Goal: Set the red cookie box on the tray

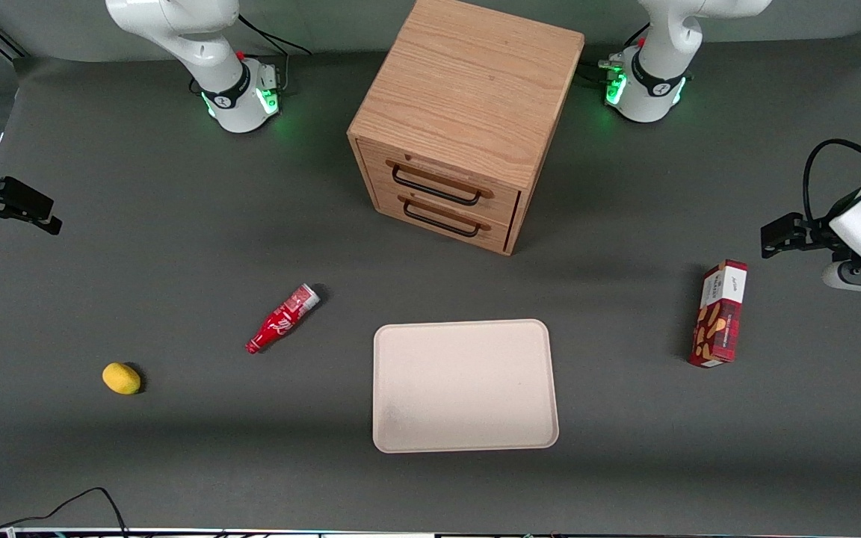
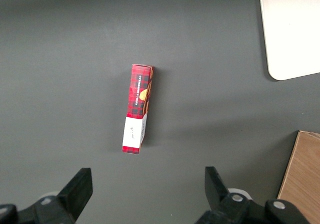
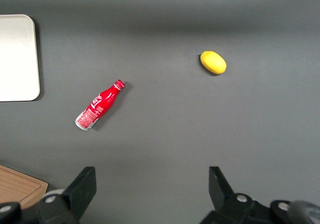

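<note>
The red cookie box (image 1: 719,314) is being seen lying on the grey desk (image 1: 176,246) toward the working arm's end, well apart from the tray (image 1: 465,385) and touching nothing else. Its white end panel is being pointed away from the front camera, its plaid end toward that camera. In the left wrist view the red cookie box (image 2: 137,108) is being shown lengthwise, white end nearest the fingers, with a corner of the tray (image 2: 292,28) and an edge of the wooden cabinet (image 2: 302,176) also in sight.

The gripper (image 1: 778,237) is being held above the desk, near the box's white end and a little farther from the front camera than the box. In the wrist view the gripper (image 2: 145,186) is being shown with its jaws wide apart, nothing between them, the box lying clear of both fingers (image 2: 79,186).

The tray is being left bare, lying in front of the cabinet (image 1: 460,119), nearer to the front camera. A red soda bottle (image 1: 282,318) and a yellow fruit (image 1: 121,378) are being seen lying toward the parked arm's end of the desk.
</note>
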